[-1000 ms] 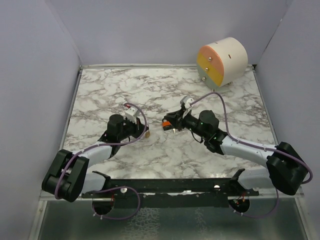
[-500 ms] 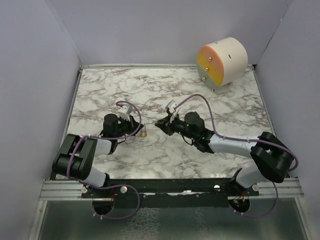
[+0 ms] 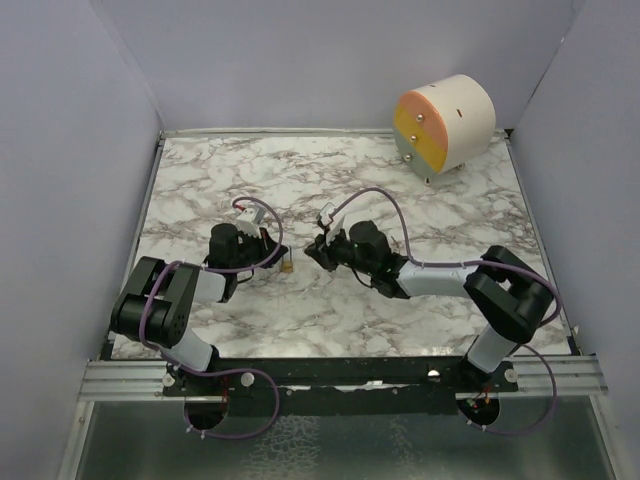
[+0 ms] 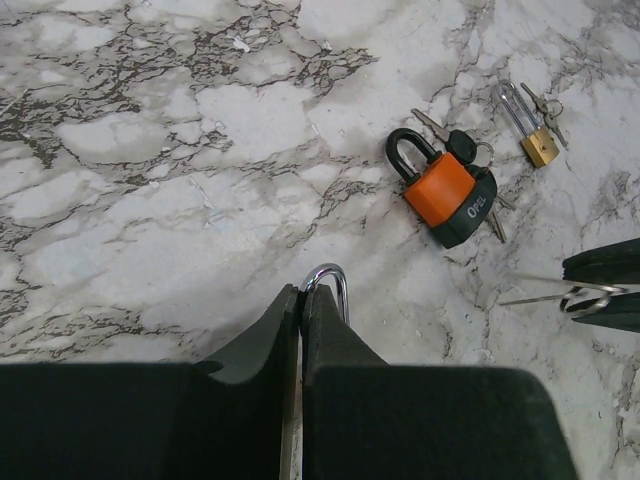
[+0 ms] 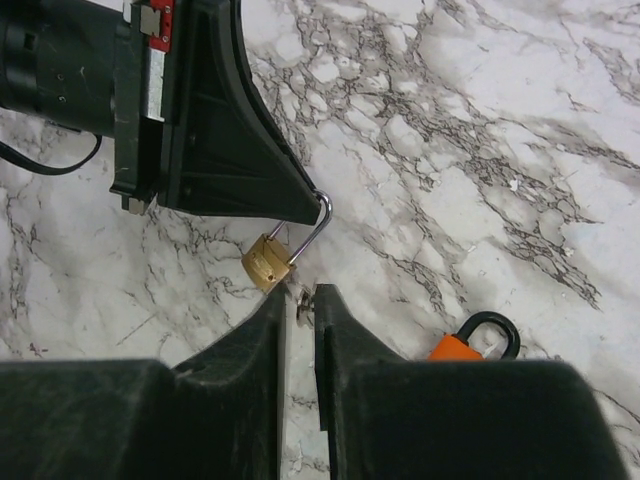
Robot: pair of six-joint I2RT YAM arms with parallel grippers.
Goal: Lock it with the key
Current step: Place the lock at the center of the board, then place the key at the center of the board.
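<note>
My left gripper (image 4: 302, 298) is shut on the silver shackle (image 4: 336, 282) of a small brass padlock (image 5: 266, 263), which hangs below its fingertips just above the marble. In the right wrist view my right gripper (image 5: 300, 300) is shut on a small silver key (image 5: 303, 303), whose tip sits right beside the brass body's lower end. From above, the padlock (image 3: 287, 267) lies between the left gripper (image 3: 270, 255) and the right gripper (image 3: 314, 249). Whether the key is in the keyhole is hidden.
An orange and black padlock (image 4: 446, 196) with keys lies on the marble, partly seen as the orange padlock (image 5: 468, 342) beside my right finger. Another small brass padlock (image 4: 540, 148) with keys lies beyond it. A round drawer unit (image 3: 445, 125) stands at the far right corner.
Both arms have moved lower. The right gripper has moved left with the key, close up to the brass padlock held by the left gripper.
</note>
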